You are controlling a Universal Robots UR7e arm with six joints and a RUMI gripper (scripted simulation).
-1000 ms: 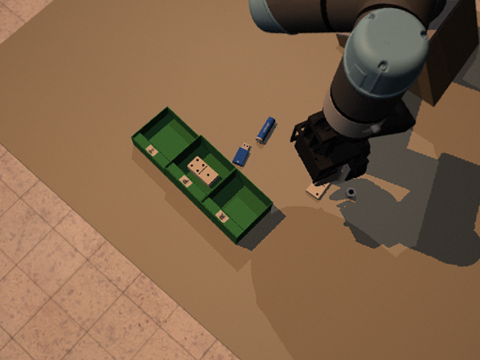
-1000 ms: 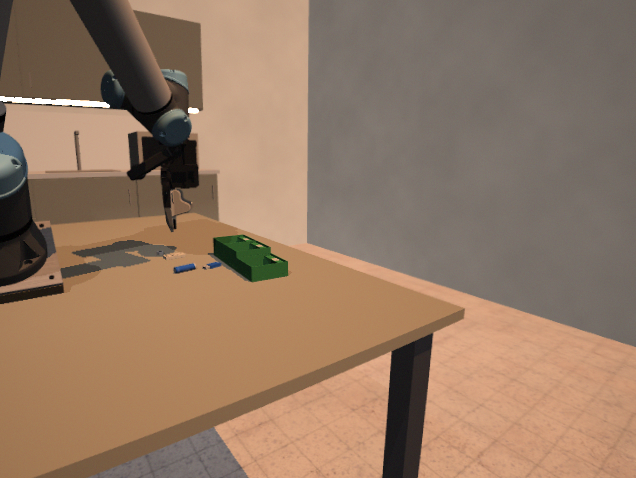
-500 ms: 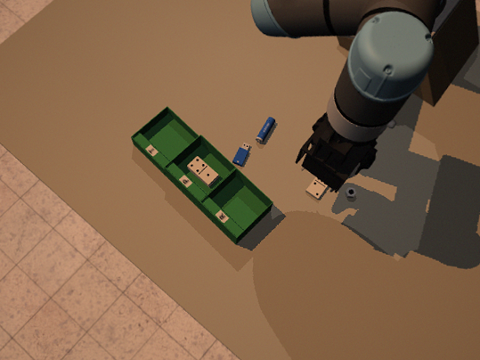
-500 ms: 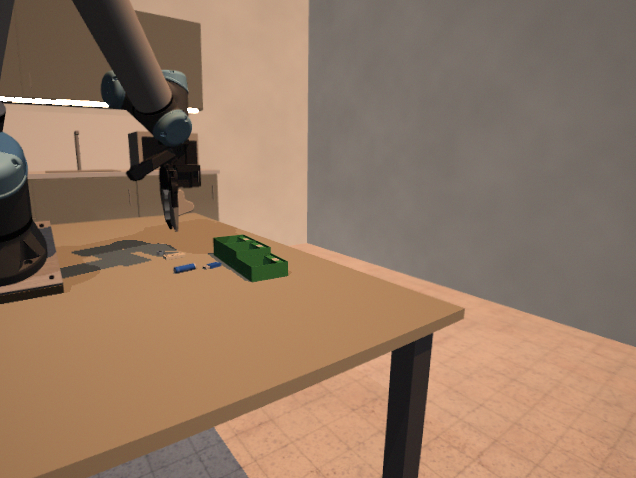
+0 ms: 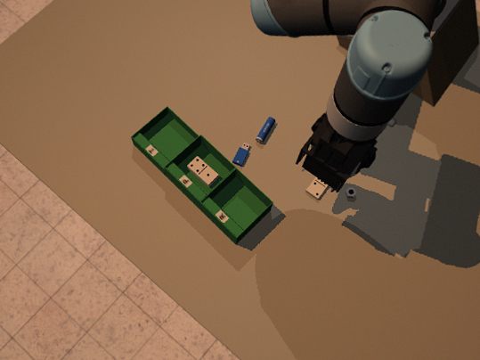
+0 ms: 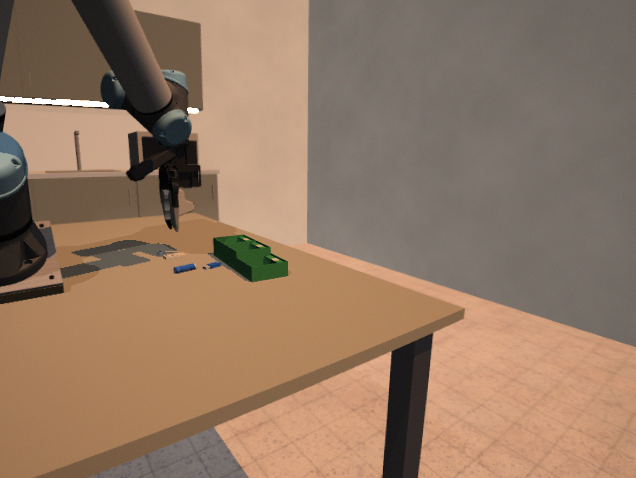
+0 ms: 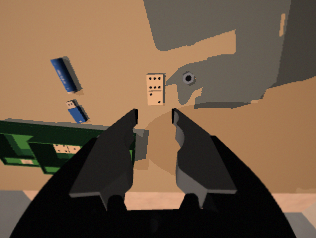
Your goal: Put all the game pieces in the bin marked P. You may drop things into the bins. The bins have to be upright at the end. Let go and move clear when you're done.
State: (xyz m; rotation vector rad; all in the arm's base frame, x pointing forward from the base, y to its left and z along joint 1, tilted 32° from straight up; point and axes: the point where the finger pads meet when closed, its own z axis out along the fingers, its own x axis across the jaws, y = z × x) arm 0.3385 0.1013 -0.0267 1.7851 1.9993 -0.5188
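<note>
- You have a blue battery (image 5: pixel 265 129) (image 6: pixel 184 268) (image 7: pixel 65 75) lying on its side on the tabletop (image 5: pixel 123 55) (image 6: pixel 231 328) (image 7: pixel 115 30).
- Near it, you see a blue USB stick (image 5: pixel 241 154) (image 6: pixel 212 265) (image 7: pixel 77 111) lying flat, its metal plug bare.
- You can spot a small grey hex nut (image 5: pixel 350 193) (image 7: pixel 188 78), its hole facing up.
- Behind the tabletop, you see a faucet (image 6: pixel 77 150) and pale cabinets (image 6: pixel 87 203).
- To your view's right stands a grey wall (image 6: pixel 462 143).
</note>
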